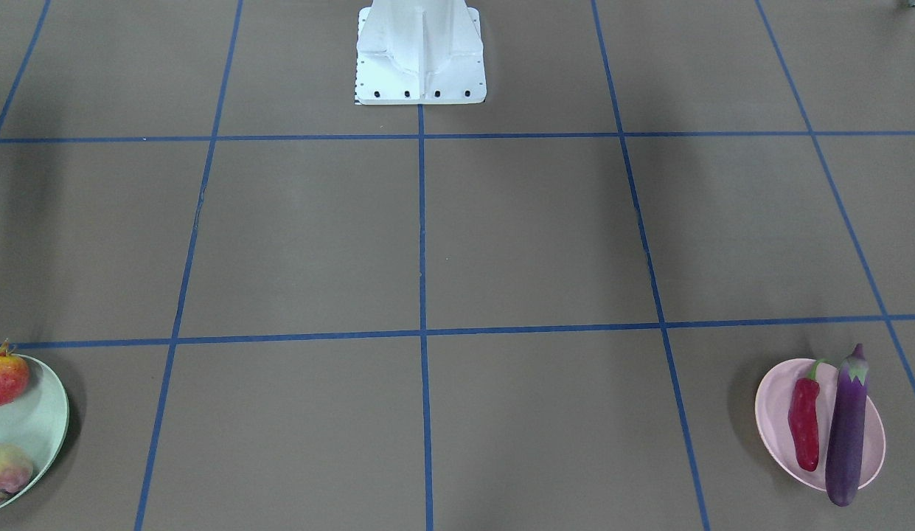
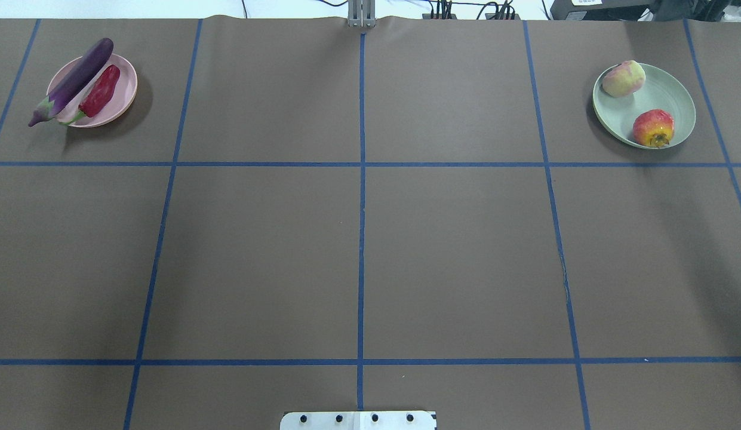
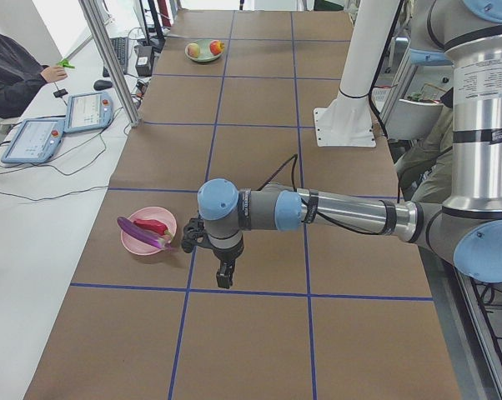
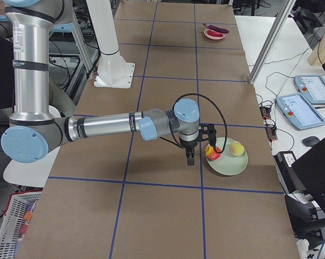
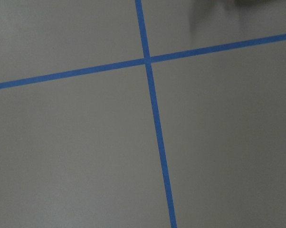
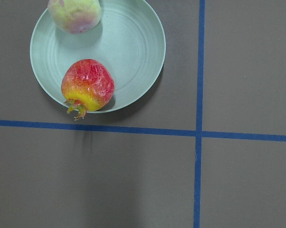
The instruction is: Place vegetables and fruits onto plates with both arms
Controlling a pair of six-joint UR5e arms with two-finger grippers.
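Note:
The purple eggplant [image 2: 71,80] and the red chili pepper [image 2: 100,91] lie on the pink plate [image 2: 122,98] at the far left; the eggplant's cap end sticks out over the rim. The peach [image 2: 623,78] and the pomegranate [image 2: 652,127] lie on the mint plate [image 2: 669,95] at the far right, also in the right wrist view [image 6: 88,84]. My left gripper [image 3: 224,279] hangs above the table beside the pink plate [image 3: 143,242]. My right gripper [image 4: 190,160] hangs beside the mint plate [image 4: 227,164]. Both show only in the side views, so I cannot tell whether they are open or shut.
The white base block [image 2: 358,420] stands at the near middle edge. Blue tape lines [image 2: 361,209] grid the brown table. An operator [image 3: 13,75] and tablets [image 3: 34,137] are beyond the table's far edge, with a metal post [image 3: 109,58] there.

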